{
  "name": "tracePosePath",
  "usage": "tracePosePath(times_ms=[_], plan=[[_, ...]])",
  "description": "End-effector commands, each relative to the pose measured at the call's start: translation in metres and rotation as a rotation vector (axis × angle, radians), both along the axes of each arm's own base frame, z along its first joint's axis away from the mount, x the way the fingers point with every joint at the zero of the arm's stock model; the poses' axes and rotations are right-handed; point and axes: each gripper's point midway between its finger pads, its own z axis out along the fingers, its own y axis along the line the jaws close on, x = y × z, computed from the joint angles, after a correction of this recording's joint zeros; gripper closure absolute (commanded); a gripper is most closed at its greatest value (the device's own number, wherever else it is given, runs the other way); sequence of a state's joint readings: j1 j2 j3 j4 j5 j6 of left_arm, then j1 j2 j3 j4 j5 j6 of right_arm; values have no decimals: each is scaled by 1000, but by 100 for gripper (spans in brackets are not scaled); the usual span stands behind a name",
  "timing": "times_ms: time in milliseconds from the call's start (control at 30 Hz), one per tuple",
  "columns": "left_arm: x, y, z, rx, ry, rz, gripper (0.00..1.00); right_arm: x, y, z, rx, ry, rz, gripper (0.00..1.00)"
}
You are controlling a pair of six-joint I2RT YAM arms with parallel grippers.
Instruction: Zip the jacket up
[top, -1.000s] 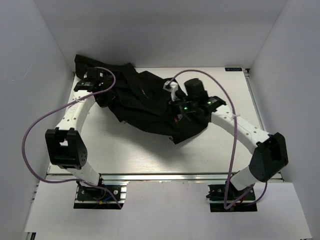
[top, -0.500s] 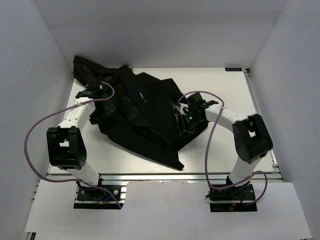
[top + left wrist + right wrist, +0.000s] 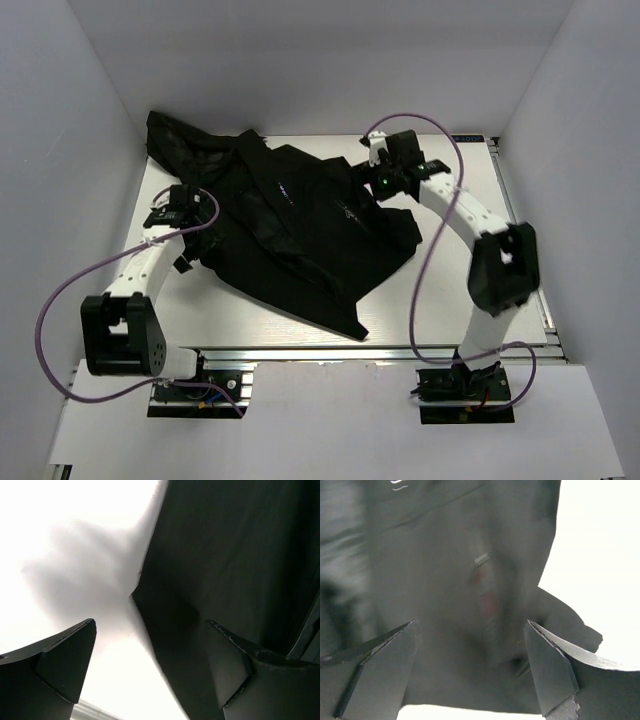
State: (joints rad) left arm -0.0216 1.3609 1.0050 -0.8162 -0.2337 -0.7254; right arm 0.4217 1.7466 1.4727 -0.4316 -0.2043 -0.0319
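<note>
finding the black jacket (image 3: 300, 235) lying rumpled across the middle of the table (image 3: 450, 300), one part bunching toward the far left corner, a hem corner pointing at the near edge. holding the left end effector (image 3: 150, 625) over the jacket's left edge, fingers spread wide, pinching nothing. holding the right end effector (image 3: 470, 624) above the jacket's far right side, likewise spread and empty. catching a pale and reddish streak there, perhaps the zipper, too blurred to tell.
</note>
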Motion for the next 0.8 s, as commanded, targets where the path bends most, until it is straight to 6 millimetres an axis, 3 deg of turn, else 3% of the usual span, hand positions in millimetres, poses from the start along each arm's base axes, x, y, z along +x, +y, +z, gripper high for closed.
tracePosePath(times_ms=[0, 67, 100, 167, 200, 267, 300, 333, 367, 433, 500, 567, 600, 633, 667, 700, 733, 767], plan=[[40, -1, 3, -9, -112, 12, 2, 73, -14, -20, -109, -100, 12, 11], [72, -2, 12, -10, -191, 2, 2, 87, -12, -35, -127, -72, 22, 11], [83, -2, 0, -3, -168, -5, 2, 100, -7, -47, -129, -60, 24, 11], [118, -1, 6, 7, -226, -21, 2, 104, -6, -60, -130, -22, 29, 17], [127, -1, -17, 13, -171, -33, 2, 108, -6, -71, -131, 3, 18, 30], [146, -4, -30, 14, -133, -73, 2, 106, -12, -81, -119, 49, -27, 57], [166, -10, -45, -1, -108, -114, 2, 106, -18, -83, -119, 60, -61, 86], [176, -12, -53, -5, -98, -128, 2, 96, -29, -99, -125, 107, -87, 94], [184, -13, -61, -6, -90, -144, 2, 94, -33, -92, -102, 106, -129, 100], [207, -20, -76, -16, -72, -190, 3, 83, -49, -98, -99, 132, -181, 100], [231, -29, -70, 23, -114, -242, 4, 67, -76, -105, -117, 157, -285, 100], [247, -42, -83, 62, -121, -286, 3, 53, -107, -110, -144, 168, -381, 100], [265, -46, -71, 85, -164, -307, 2, 54, -123, -109, -163, 159, -453, 100], [272, -52, -73, 82, -168, -329, 2, 53, -134, -110, -165, 162, -491, 100], [276, -61, -93, 74, -139, -355, 2, 54, -155, -110, -158, 168, -544, 100], [283, -66, -96, 69, -142, -363, 2, 56, -161, -110, -135, 179, -550, 100], [298, -73, -81, 59, -178, -374, 2, 58, -167, -110, -125, 185, -557, 100], [301, -79, -95, 55, -161, -383, 2, 61, -172, -110, -89, 197, -539, 100]])
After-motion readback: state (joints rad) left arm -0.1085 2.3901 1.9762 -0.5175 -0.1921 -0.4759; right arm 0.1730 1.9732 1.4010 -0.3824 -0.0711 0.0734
